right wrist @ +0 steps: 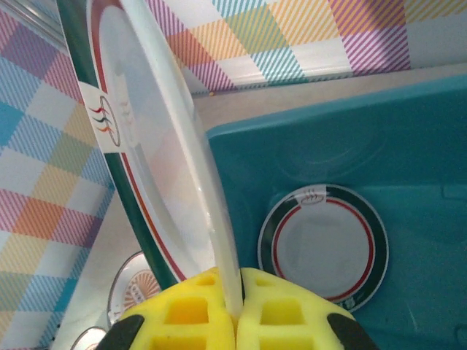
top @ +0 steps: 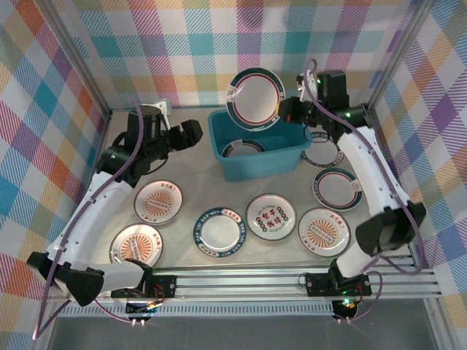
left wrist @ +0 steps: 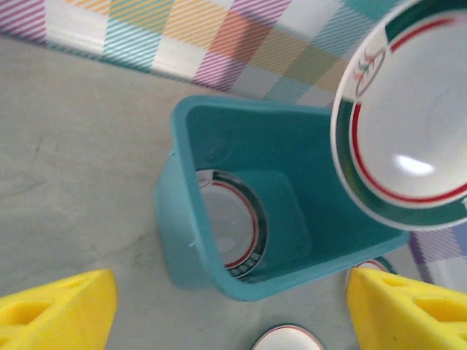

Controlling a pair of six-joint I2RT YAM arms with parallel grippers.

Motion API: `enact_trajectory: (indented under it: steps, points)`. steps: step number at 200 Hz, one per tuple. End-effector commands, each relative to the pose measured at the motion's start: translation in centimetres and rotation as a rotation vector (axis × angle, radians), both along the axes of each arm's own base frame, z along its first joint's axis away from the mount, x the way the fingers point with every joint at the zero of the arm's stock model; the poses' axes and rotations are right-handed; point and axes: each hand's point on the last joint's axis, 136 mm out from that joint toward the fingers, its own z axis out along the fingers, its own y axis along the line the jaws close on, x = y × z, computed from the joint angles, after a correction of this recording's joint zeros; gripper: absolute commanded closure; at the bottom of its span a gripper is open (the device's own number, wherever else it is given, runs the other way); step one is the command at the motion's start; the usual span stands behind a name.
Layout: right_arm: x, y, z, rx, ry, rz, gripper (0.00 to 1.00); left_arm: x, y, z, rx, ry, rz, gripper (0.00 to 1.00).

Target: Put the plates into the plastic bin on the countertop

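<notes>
Currently the right gripper (right wrist: 237,310) is pinching the rim of a round white plate with a green-and-red banded edge (top: 255,98), holding it tilted above the teal-blue rectangular plastic bin (top: 255,166). A matching plate (right wrist: 322,244) is lying flat inside. The left gripper (top: 191,133) is hovering left of the bin, jaws spread wide, holding nothing. Other small round plates (top: 271,216) are sitting on the beige-grey countertop (top: 190,182).

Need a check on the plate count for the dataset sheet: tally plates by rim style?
Green-rim plates: 3 (one held up, one in the bin, one right of it)
Orange sunburst plates: 3
Dark patterned-rim plates: 2 (one partly hidden)
Character plate: 1
Total: 9
</notes>
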Motion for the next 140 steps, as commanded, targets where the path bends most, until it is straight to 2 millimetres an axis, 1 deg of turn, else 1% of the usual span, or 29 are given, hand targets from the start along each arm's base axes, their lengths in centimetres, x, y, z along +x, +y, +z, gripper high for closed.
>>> enact_trajectory:
  steps: [1,13,41,60,74,95,115,140]
  points:
    - [1.1,0.7,-1.3,-0.074,0.025,0.076,1.0,0.5,1.3,-2.6,0.069,0.037,0.04,0.18]
    - [1.6,1.3,-2.6,-0.079,0.073,0.11,1.0,0.7,2.1,-3.5,0.078,0.054,0.06,0.18]
    - [2.2,2.3,-6.7,-0.074,0.189,0.158,1.0,0.8,3.7,-5.8,0.085,0.109,0.101,0.17]
    - [2.7,2.7,-9.1,-0.085,0.237,0.177,1.0,0.8,4.6,-6.8,0.082,0.134,0.123,0.17]
    - [2.9,2.9,-10.6,-0.092,0.266,0.19,1.0,0.7,4.9,-7.5,0.083,0.149,0.132,0.17]
    - [3.2,3.5,-11.8,-0.081,0.292,0.222,1.0,0.8,5.3,-7.8,0.083,0.157,0.138,0.17]
    - [2.8,4.3,-12.6,-0.07,0.33,0.289,1.0,0.9,5.3,-8.2,0.082,0.167,0.141,0.17]
    - [2.9,4.4,-14.2,-0.091,0.388,0.323,1.0,0.9,5.2,-8.8,0.07,0.18,0.142,0.17]
